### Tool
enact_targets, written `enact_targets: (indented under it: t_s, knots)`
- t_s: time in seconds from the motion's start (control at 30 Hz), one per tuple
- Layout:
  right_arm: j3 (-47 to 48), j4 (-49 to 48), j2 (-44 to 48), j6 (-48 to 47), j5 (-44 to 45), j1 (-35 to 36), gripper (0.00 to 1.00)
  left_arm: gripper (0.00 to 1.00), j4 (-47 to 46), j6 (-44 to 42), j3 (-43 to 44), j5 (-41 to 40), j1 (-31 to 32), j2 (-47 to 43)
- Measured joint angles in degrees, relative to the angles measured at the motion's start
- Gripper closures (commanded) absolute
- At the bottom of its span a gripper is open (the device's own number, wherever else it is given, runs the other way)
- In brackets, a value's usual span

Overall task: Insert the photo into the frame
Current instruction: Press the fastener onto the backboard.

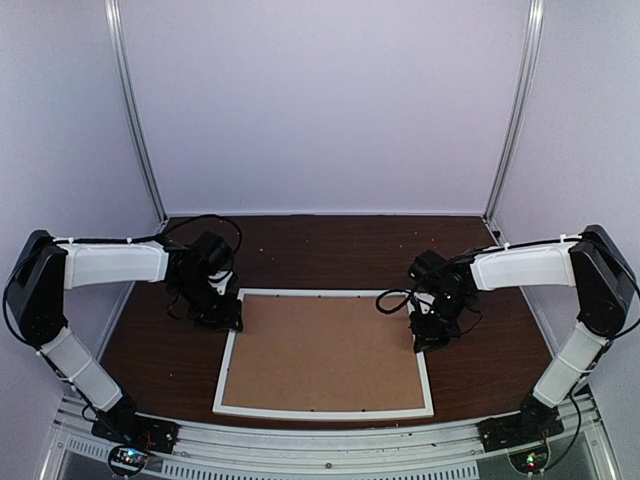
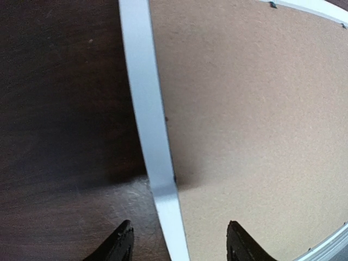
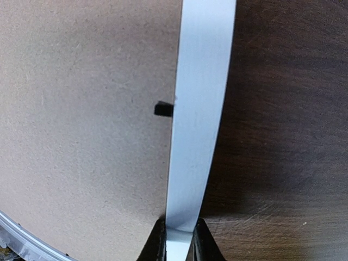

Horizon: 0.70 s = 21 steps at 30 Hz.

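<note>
Lying flat on the dark brown counter (image 1: pixel 330 255), back side up: the frame (image 1: pixel 320 411). White rim all round, long sides running left to right, set roughly midway between the two arms. A plain brown backing board (image 1: pixel 325 350) fills the opening inside the rim. Small dark tabs (image 3: pixel 163 109) sit along the inner edge where board meets rim.

Left gripper (image 1: pixel 222 316): down at the frame's left side, close to the far-left corner. The wrist view shows its fingers (image 2: pixel 122 243) standing well apart, one over bare counter, the other over the backing board, with the white rim running between them. A gap shows on both sides of the rim, so the fingers are not pressing it. Holding nothing.

Right gripper (image 1: pixel 432 338): at the frame's right side, on the far half of that edge. The wrist view shows its fingers (image 3: pixel 204 243) drawn in narrow, pinching the white rim, one on the board side, one on the counter side. Cannot tell whether the rim is raised off the counter at that spot.

Both arms reach inward from bases at the near edge.
</note>
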State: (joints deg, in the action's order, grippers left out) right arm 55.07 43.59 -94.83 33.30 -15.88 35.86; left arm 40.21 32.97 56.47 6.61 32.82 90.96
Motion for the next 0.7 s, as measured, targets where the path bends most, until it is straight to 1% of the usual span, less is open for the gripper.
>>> enact_targets:
  t_s: [0.23, 0.7]
  knots:
    - [0.0, -0.04, 0.0, 0.13, 0.0, 0.0, 0.96, 0.39, 3.54, -2.32, 1.46, -1.68, -3.82, 0.57]
    - [0.0, -0.09, 0.0, 0.17, -0.02, 0.0, 0.97, 0.37, 4.9, -4.92, 6.36, -4.59, -4.17, 8.46]
